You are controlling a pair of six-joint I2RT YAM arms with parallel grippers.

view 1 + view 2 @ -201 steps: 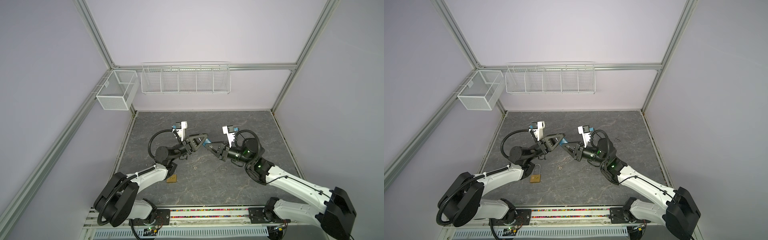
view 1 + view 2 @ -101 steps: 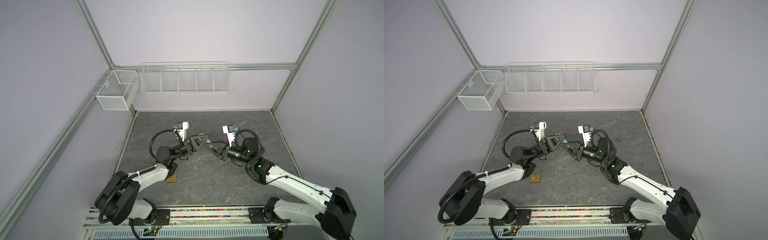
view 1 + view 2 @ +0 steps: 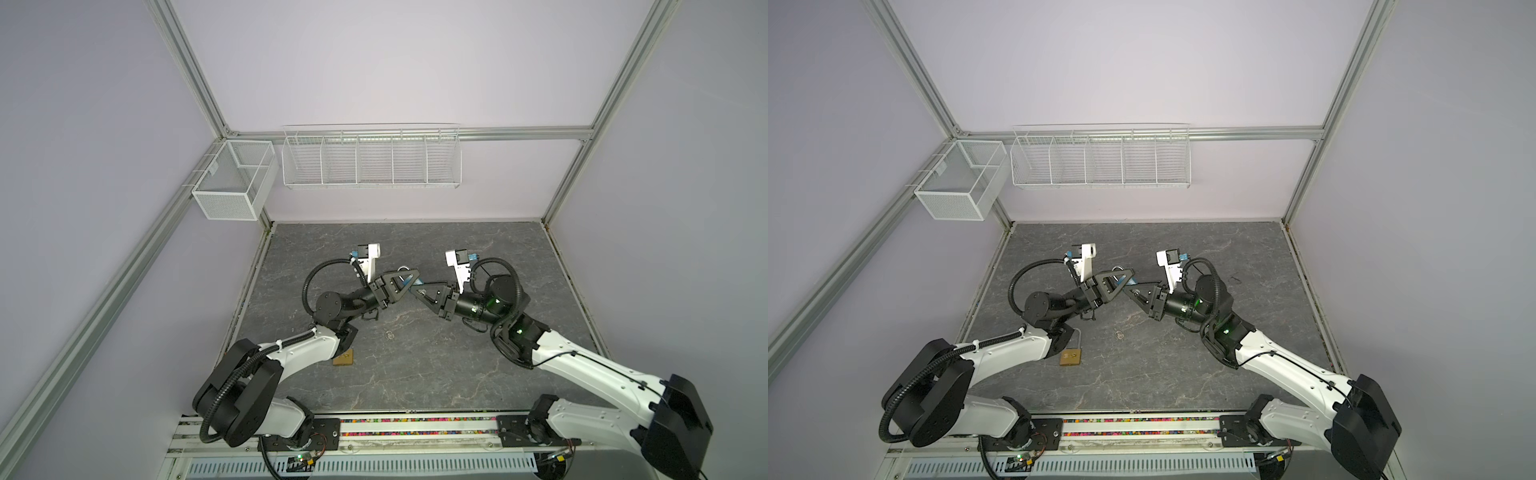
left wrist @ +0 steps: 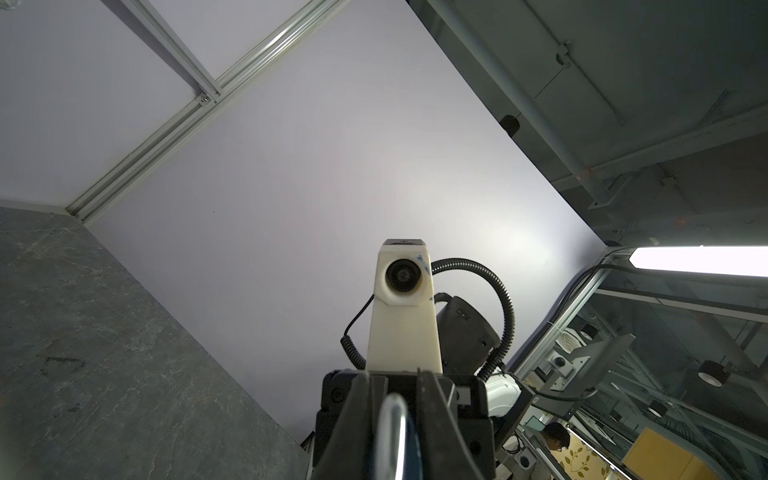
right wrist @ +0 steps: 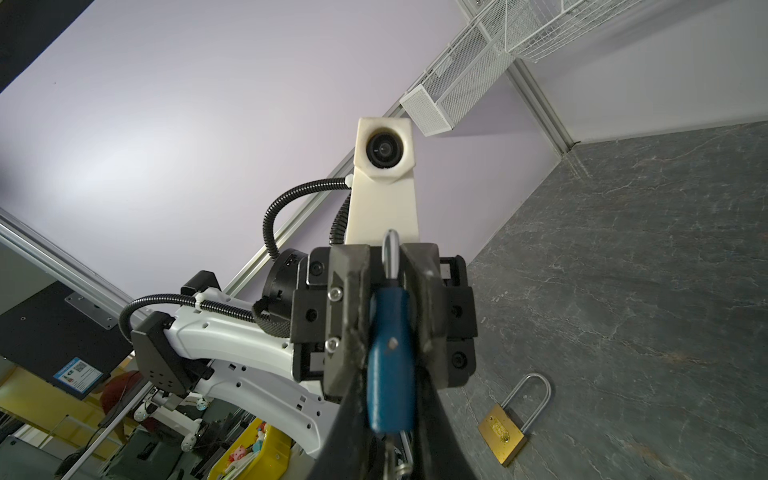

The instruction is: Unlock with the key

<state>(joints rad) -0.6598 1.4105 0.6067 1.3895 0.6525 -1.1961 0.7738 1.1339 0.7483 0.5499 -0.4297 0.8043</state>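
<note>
Brass padlock [image 3: 1070, 356] lay flat on the grey table [image 3: 1163, 374] in both top views, partly under the left arm and well apart from the claws. Left gripper [image 3: 1127, 279] and right gripper [image 3: 1130, 291] were tip to tip mid-table, blue padlock and key [image 3: 1120, 284] between them (off the surface). Left wrist: the blue padlock's shackle [image 4: 392, 432] sat between its own fingers [image 4: 434, 415]. Right wrist: left jaws were closing on the blue padlock and right jaws were nearly closed on the key.
</note>
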